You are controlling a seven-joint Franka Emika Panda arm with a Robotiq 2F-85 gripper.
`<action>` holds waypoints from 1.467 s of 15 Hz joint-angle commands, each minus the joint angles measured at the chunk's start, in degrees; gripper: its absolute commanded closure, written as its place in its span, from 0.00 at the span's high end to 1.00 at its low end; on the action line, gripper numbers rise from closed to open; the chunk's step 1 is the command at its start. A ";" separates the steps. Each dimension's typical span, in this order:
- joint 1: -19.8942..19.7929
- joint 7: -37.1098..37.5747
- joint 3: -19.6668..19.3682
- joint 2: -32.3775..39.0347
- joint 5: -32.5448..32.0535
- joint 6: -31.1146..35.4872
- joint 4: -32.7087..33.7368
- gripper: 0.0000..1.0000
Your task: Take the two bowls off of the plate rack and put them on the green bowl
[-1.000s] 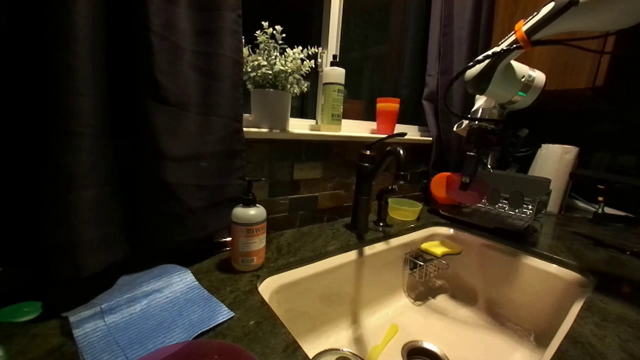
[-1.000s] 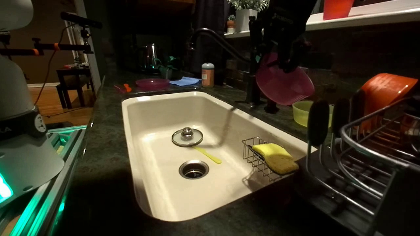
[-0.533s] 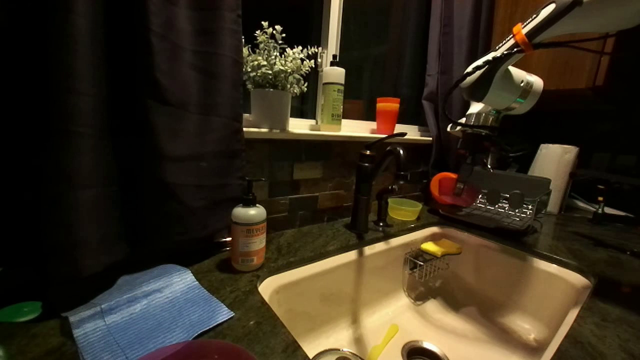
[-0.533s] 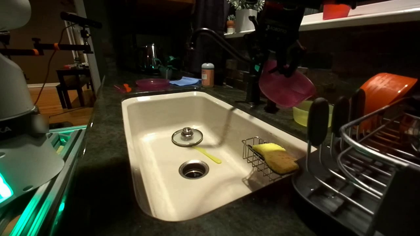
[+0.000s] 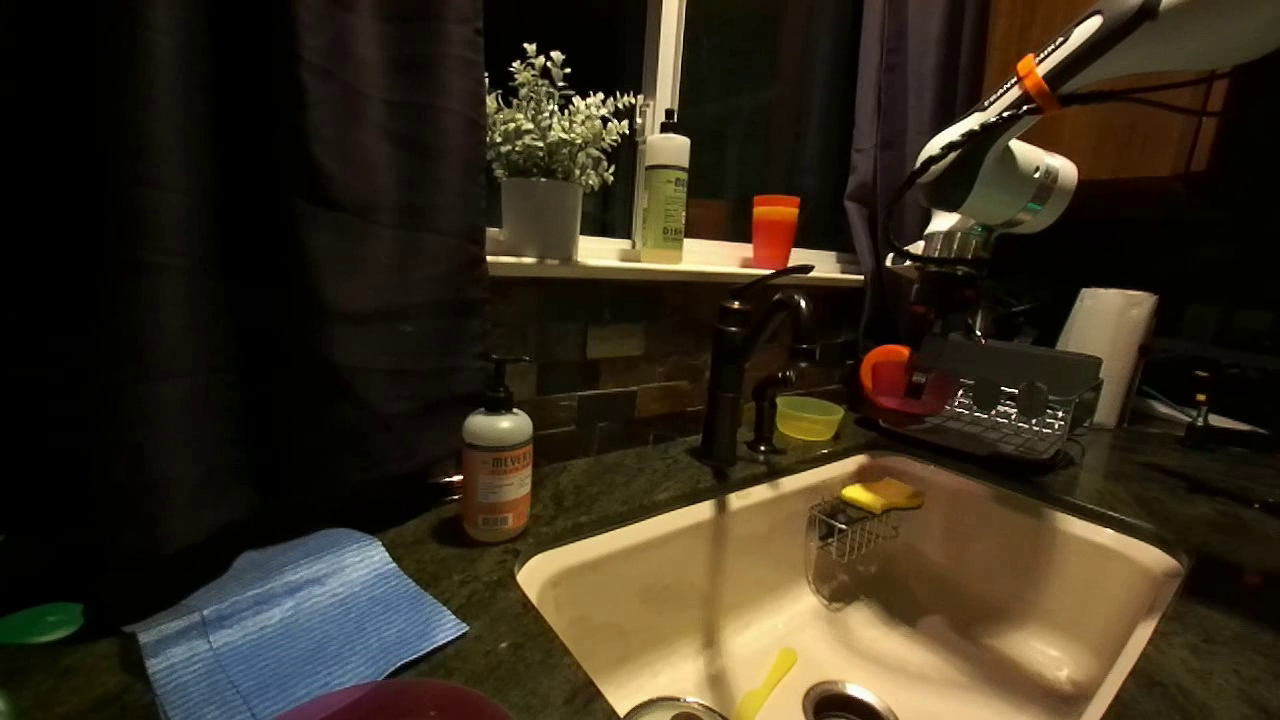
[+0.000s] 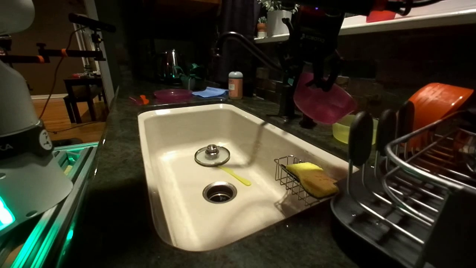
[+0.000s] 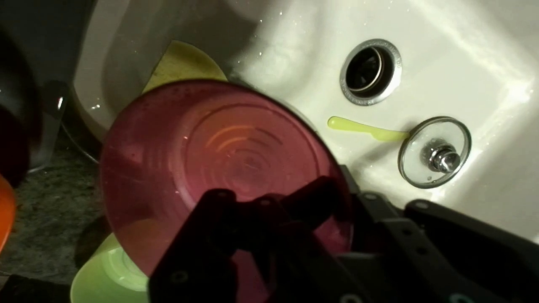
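The gripper (image 7: 344, 185) holds the pink bowl (image 6: 325, 106) by its wall, its jaws pinched to a narrow gap, one inside the bowl, the other outside. The bowl hangs tilted above the level of the sink (image 6: 208, 229); in the wrist view it overlaps the sink's edge. The orange bowl (image 6: 438, 99) leans on its side in the rack (image 6: 394, 221), which stands on the counter (image 5: 610, 480) near one end of the sink. The green bowl (image 5: 810, 418) sits upright on the counter, just beside the sink, along the same edge as the faucet (image 5: 724, 390). In the sink lie a lid (image 7: 436, 158) and a yellow knife (image 7: 362, 127). A sponge (image 6: 312, 178) rests in a wire caddy (image 5: 850, 535) on the sink's wall.
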 commanded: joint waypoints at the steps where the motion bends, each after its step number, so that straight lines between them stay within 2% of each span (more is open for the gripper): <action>1: 1.24 -1.89 0.78 2.40 -3.59 2.87 0.97 0.02; 6: 1.87 -2.88 1.99 5.37 -7.07 7.85 2.98 0.02; 10: 1.60 -4.63 2.94 7.09 -6.51 10.91 4.18 0.02; 22: 1.11 -2.37 4.32 11.28 -4.64 13.80 8.86 0.02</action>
